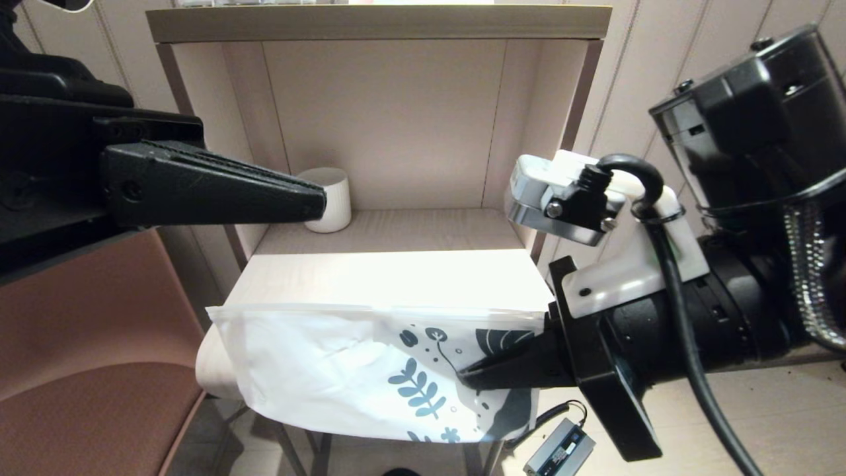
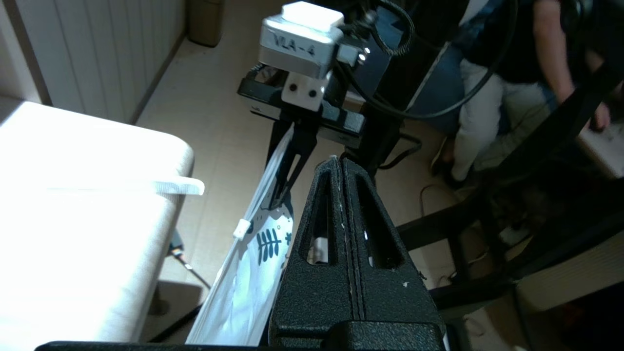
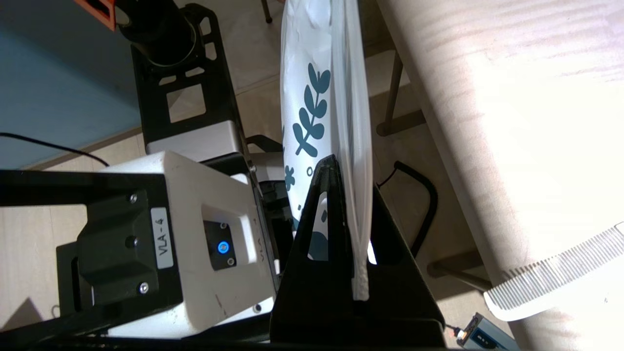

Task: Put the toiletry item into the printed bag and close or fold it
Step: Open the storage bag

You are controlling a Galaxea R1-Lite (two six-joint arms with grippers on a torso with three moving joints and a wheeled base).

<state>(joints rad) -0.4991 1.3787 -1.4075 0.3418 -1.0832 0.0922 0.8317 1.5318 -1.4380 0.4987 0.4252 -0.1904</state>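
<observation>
The printed bag (image 1: 344, 370) hangs flat in front of the table's front edge, leaf print toward the right. My right gripper (image 1: 464, 378) is shut on its printed end, pinching it below the zip-top edge (image 3: 352, 204). A white slider (image 2: 242, 228) sits on that top edge. The white comb (image 3: 551, 273) lies on the table with one end (image 2: 170, 185) poking past the front edge, outside the bag. In the head view the comb is lost in glare. My left gripper (image 1: 316, 198) hovers shut and empty in front of the table's left side, away from the bag (image 2: 243, 287).
A white ribbed mug (image 1: 328, 198) stands at the back left of the pale table (image 1: 396, 277), inside a shelf alcove. A brown seat (image 1: 86, 344) is at the left. A power adapter (image 1: 558, 453) lies on the floor. A person (image 2: 492, 97) sits beyond the right arm.
</observation>
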